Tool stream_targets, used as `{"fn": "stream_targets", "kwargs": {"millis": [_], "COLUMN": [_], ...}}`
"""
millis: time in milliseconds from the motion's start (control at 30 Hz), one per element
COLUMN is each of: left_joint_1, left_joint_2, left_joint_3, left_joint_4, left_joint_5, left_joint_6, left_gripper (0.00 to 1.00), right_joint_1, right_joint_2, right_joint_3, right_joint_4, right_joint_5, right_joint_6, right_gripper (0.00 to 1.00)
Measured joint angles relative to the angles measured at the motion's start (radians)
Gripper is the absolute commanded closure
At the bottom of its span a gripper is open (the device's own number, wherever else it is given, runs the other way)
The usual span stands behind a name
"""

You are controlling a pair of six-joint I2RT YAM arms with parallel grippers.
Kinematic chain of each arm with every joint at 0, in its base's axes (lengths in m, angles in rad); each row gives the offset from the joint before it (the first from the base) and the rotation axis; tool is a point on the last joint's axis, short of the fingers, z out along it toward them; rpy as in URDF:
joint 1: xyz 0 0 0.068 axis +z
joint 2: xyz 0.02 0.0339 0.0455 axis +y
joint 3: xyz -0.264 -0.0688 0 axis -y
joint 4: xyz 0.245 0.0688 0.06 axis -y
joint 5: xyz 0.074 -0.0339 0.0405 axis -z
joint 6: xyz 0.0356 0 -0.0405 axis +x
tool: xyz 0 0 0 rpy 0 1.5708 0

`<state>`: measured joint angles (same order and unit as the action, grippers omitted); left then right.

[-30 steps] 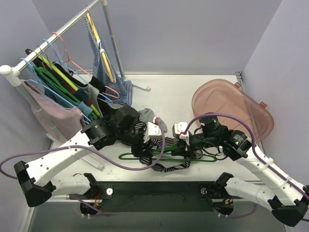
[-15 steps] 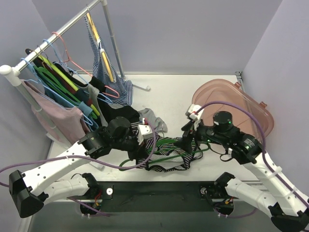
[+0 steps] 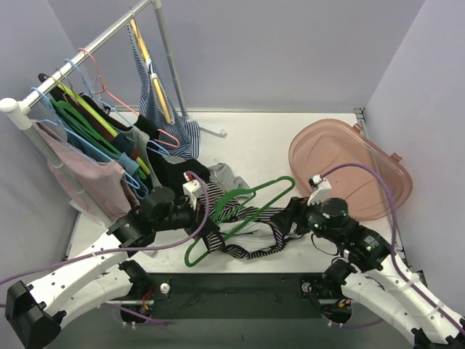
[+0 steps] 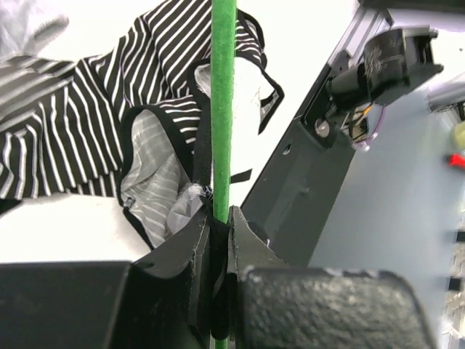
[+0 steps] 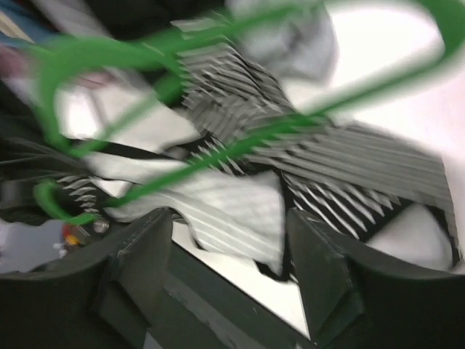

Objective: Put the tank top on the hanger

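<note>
The green hanger (image 3: 251, 209) is tilted above the table, a rounded shoulder end toward the back right. My left gripper (image 3: 205, 225) is shut on its lower end; in the left wrist view the jaws (image 4: 220, 218) pinch the green bar (image 4: 223, 102). The black-and-white striped tank top (image 3: 243, 231) lies crumpled under and around the hanger, and a strap lies against the bar (image 4: 94, 123). My right gripper (image 3: 286, 218) is open at the top's right edge. In the blurred right wrist view its gripper (image 5: 231, 262) has a pale fold of the top (image 5: 240, 211) just ahead of it, under the hanger (image 5: 240, 149).
A clothes rack (image 3: 87, 52) with several coloured hangers and a blue-and-white striped garment (image 3: 156, 102) fills the back left. A pink tub (image 3: 349, 163) lies at the right. Black cloth (image 3: 178, 171) and grey cloth (image 3: 227, 174) sit behind the top.
The hanger lay flat and is now lifted and tilted. My left gripper closed on it and pulled back left. My right gripper opened, let the hanger go and drew back to the right.
</note>
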<state>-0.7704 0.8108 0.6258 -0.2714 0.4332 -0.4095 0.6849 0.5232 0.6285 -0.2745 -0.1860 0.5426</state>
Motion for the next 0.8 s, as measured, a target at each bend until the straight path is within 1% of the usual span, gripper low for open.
{"fn": "stream_targets", "kwargs": {"millis": [100,167,300,467,533,600,800], "left_joint_1": [0.008,0.011,0.018,0.026,0.029,0.032,0.050], "left_joint_2": [-0.010,-0.017,-0.029,-0.032,-0.036,-0.044,-0.064], "left_joint_3": [-0.034,-0.052,-0.068,-0.069,-0.069,-0.070,-0.070], "left_joint_4": [0.035,0.053,0.069,0.090,0.096,0.097,0.095], "left_joint_5": [0.000,0.000,-0.003,-0.003,-0.003,-0.002,0.018], "left_joint_6": [-0.055,-0.085,-0.121,-0.139,-0.142,-0.141,-0.129], "left_gripper": [1.00,1.00,1.00,1.00,1.00,1.00,1.00], "right_joint_1": [0.050,0.112,0.218,0.328,0.365,0.385,0.392], "right_joint_2": [0.042,0.080,0.154,0.341,0.422,0.462,0.468], "right_joint_3": [-0.056,-0.066,-0.064,-0.028,-0.004,0.015,0.040], "right_joint_4": [-0.072,-0.113,-0.135,-0.189,-0.222,-0.251,-0.341], "right_joint_5": [0.095,0.177,0.269,0.380,0.425,0.464,0.583], "right_joint_6": [0.111,0.167,0.238,0.325,0.359,0.388,0.443], "right_gripper": [0.39,0.38,0.35,0.32,0.33,0.36,0.43]}}
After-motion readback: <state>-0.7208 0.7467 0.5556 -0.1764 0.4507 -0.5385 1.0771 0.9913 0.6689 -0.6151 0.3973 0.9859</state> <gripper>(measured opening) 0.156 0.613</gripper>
